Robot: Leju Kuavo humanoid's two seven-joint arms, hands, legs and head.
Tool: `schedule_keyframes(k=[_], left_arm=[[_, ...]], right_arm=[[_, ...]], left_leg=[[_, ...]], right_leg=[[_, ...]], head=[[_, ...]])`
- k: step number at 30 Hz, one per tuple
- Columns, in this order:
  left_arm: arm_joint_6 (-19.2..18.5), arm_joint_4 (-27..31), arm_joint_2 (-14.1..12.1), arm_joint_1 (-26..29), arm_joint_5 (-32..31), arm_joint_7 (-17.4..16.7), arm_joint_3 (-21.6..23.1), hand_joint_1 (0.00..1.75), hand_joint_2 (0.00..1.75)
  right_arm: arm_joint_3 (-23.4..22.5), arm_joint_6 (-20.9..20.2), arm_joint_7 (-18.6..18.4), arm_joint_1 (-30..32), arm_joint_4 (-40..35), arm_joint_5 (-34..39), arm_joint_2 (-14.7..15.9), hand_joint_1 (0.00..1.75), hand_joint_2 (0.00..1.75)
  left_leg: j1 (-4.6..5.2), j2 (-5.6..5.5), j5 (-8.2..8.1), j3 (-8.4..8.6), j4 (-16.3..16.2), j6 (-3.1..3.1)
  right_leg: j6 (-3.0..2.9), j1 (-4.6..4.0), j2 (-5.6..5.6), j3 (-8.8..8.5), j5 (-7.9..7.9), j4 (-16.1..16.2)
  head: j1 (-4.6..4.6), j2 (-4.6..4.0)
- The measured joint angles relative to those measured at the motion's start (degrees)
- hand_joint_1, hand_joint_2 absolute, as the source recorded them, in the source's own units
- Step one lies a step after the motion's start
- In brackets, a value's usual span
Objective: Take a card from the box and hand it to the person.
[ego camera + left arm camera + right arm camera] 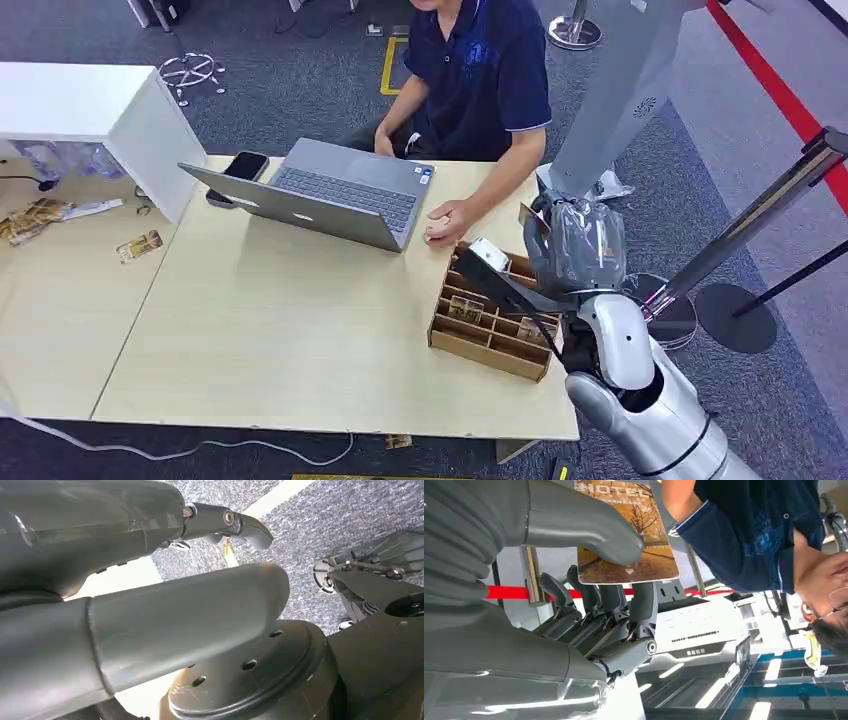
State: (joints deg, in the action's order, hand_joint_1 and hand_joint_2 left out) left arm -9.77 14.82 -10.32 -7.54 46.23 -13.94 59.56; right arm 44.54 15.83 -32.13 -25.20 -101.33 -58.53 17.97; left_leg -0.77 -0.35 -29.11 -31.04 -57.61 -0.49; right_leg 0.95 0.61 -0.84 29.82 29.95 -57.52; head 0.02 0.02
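I'm seeing one open laptop sitting at the tabletop's far edge, one phone beside it. One compartmented box is lying near the right edge. The person's hand is resting just beyond the box. My right hand is pinching one card above the box, its long axis running out past the thumb toward the person. My left hand is hanging, holding nothing, fingers apart.

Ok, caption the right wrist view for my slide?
Right hand pinches a brown picture card before the person in a navy polo.
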Motion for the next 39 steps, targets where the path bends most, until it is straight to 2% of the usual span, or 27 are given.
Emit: schedule_keyframes(k=[4, 10, 14, 17, 21, 29, 34, 36, 38, 39], left_arm=[[-0.11, 0.00, 0.02, -0.30, -1.01, -0.55, 0.00, 0.00, 0.00], [-0.68, 0.04, 0.39, -2.35, -3.08, -2.21, 0.18, 0.00, 0.00], [-1.18, 0.11, 0.96, -3.46, -4.13, -2.80, 0.33, 0.00, 0.00], [-1.33, 0.11, 1.44, -4.21, -4.48, -3.04, 0.52, 0.00, 0.00], [-1.40, 0.11, 1.73, -4.55, -4.65, -3.23, 0.57, 0.00, 0.00], [-1.51, 0.11, 2.05, -4.87, -4.87, -3.30, 0.68, 0.00, 0.00], [-1.66, 0.09, 2.12, -5.05, -4.85, -3.28, 1.16, 0.00, 0.00], [-1.66, 0.09, 2.16, -5.10, -4.85, -3.30, 1.53, 0.00, 0.00], [-1.64, 0.09, 2.21, -5.12, -4.85, -3.37, 1.60, 0.00, 0.00], [-1.64, 0.09, 2.25, -5.13, -4.83, -3.39, 1.64, 0.00, 0.00]], right_arm=[[0.57, 2.85, 2.65, -1.62, 1.64, 1.38, -1.31, 1.48, 1.75], [1.40, 17.38, 10.08, -4.90, 11.15, 0.11, -6.47, 1.54, 1.75], [1.35, 22.91, 15.55, -6.21, 19.35, -1.56, -10.61, 1.50, 1.75], [-0.53, 23.34, 21.16, -6.09, 25.06, -6.17, -14.74, 1.50, 1.75], [-3.11, 23.50, 23.93, -5.82, 30.14, -7.52, -18.32, 1.50, 1.75], [-7.15, 23.76, 24.61, -5.63, 37.68, -9.27, -23.19, 1.52, 1.75], [-8.74, 23.87, 24.90, -5.57, 40.54, -10.90, -24.72, 1.50, 1.75], [-9.33, 23.89, 24.52, -5.54, 41.61, -11.89, -25.18, 1.45, 1.75], [-10.03, 23.93, 24.33, -5.52, 42.08, -13.05, -25.46, 1.27, 1.75], [-10.47, 23.93, 24.24, -5.47, 42.29, -13.62, -25.68, 1.27, 1.75]], left_leg=[[0.00, 0.00, 0.00, 0.00, 0.00, 0.00], [-0.01, -0.04, 0.01, -0.01, 0.00, 0.00], [-0.01, -0.04, 0.01, 0.00, 0.00, 0.00], [-0.01, -0.04, 0.01, -0.01, 0.00, 0.00], [-0.01, -0.05, 0.00, -0.01, 0.00, 0.00], [-0.01, -0.03, 0.00, 0.00, 0.00, 0.00], [-0.01, -0.03, 0.00, 0.01, 0.00, 0.00], [-0.01, -0.03, 0.00, 0.01, -0.01, 0.00], [-0.01, -0.03, 0.00, 0.01, -0.01, 0.00], [-0.01, -0.02, 0.00, 0.01, -0.01, 0.00]], right_leg=[[0.00, 0.00, 0.00, 0.01, 0.00, 0.00], [0.00, -0.01, 0.09, -0.01, 0.00, -0.02], [0.00, -0.01, 0.10, -0.01, 0.00, -0.03], [0.00, -0.01, 0.10, 0.01, 0.00, -0.03], [-0.01, -0.01, 0.09, 0.02, 0.01, -0.03], [-0.01, -0.01, 0.07, 0.03, 0.00, -0.02], [-0.01, -0.01, 0.06, 0.03, 0.00, -0.02], [-0.01, -0.01, 0.06, 0.04, 0.00, -0.02], [-0.01, -0.01, 0.05, 0.04, 0.00, -0.02], [-0.01, -0.01, 0.05, 0.04, 0.00, -0.02]], head=[[-0.02, 0.02], [0.00, 0.00], [-0.02, 0.00], [-0.02, 0.00], [0.00, 0.02], [-0.02, 0.02], [0.00, 0.02], [0.00, 0.00], [0.00, 0.00], [0.00, 0.02]])
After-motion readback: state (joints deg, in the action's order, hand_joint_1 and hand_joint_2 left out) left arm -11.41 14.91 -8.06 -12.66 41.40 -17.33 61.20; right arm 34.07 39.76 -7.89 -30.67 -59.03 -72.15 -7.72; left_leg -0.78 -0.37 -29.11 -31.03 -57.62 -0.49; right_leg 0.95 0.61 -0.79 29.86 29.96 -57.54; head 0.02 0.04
